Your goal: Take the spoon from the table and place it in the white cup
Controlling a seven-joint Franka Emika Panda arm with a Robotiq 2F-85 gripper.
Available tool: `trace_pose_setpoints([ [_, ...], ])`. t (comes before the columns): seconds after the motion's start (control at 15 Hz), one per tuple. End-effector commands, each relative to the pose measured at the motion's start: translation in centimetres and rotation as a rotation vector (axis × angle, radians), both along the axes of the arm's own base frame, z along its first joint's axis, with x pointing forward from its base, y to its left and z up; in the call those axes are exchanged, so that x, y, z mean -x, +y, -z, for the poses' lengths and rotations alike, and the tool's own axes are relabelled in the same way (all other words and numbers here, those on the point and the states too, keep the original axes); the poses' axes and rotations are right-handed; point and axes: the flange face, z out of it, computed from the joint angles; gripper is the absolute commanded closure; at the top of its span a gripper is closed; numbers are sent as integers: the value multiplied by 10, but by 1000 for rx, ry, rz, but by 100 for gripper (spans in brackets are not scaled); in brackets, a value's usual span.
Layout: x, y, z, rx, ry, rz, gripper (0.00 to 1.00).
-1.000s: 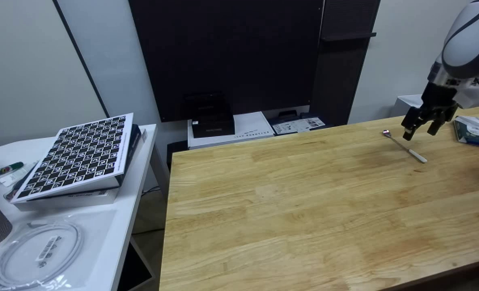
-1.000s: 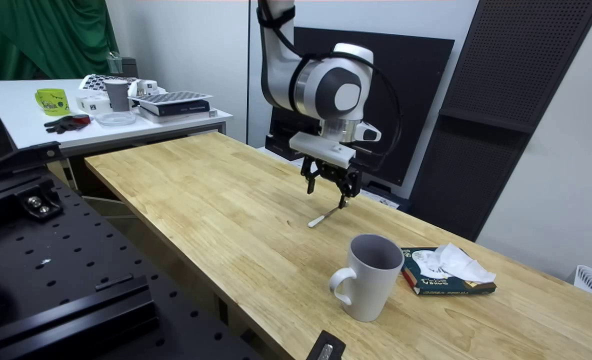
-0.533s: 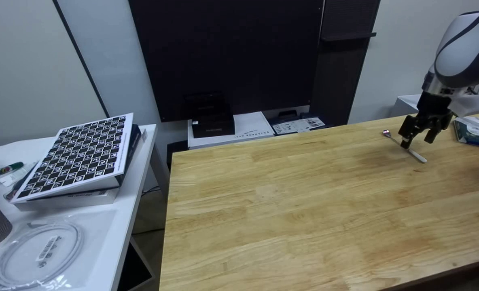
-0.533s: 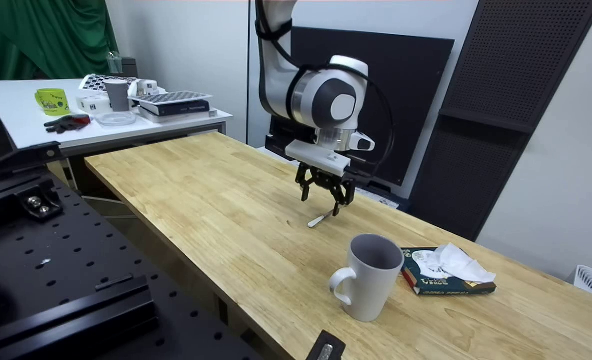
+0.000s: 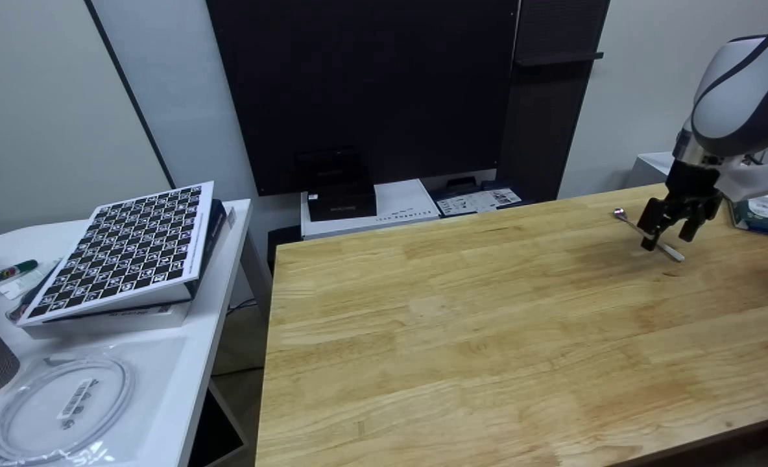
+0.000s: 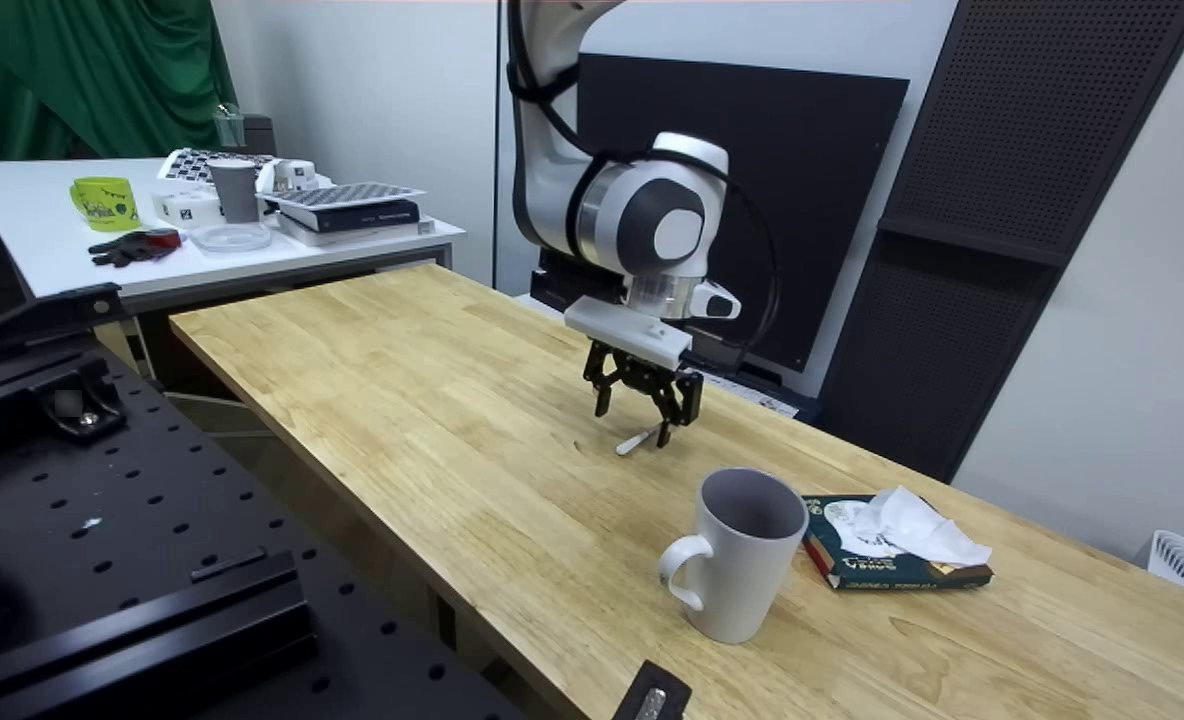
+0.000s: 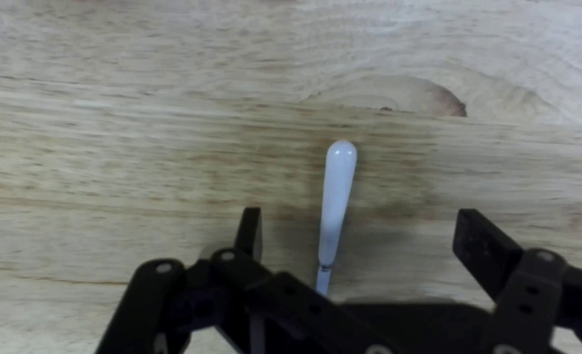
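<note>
1. The claw point(image 7: 363, 231) is hanging low over the wooden table point(image 6: 432, 400), its two fingers point(image 7: 249, 236) standing wide apart and holding nothing; whether the tips are touching the wood I cannot tell

2. The spoon point(image 7: 337, 196) is lying on the wooden table right at the claw; in the wrist view its white handle is showing in the gap between the fingers, apart from both, and running back beneath the claw's body

3. In an exterior view the spoon's small shiny bowl is showing on the claw's far side, while the end of the handle is sticking out on the side nearer the camera

4. The white cup point(image 6: 747, 560) is standing upright on the wooden table, well apart from the claw and, in an exterior view, nearer the camera than it, with the cup's handle pointing to the picture's left

5. A dark green box point(image 6: 912, 578) is lying near the white cup, showing to the picture's right of the claw, and a crumpled white tissue point(image 6: 922, 535) is resting on top of it

6. Above the claw the white arm point(image 6: 612, 215) is reaching down

7. Well away from the claw, toward the picture's left, a white table point(image 6: 32, 190) is bearing a lime-green mug point(image 6: 107, 203), a grey cup point(image 6: 237, 192) and a checkered board point(image 5: 124, 250) lying on a stack point(image 5: 111, 323)
</note>
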Motion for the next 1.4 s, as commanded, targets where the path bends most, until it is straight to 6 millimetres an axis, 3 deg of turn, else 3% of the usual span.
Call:
trace_pose_setpoints([
  [0.0, -8, -5, 34, -8, -3, 34, 25],
  [0.13, -7, -6, 36, -8, 1, 38, 32],
  [0.33, -7, -6, 38, 2, 3, 46, 55],
  [0.8, -15, -13, 31, 24, 29, 75, 99],
  [1.33, -27, -28, -1, 24, 129, 146, 97],
])
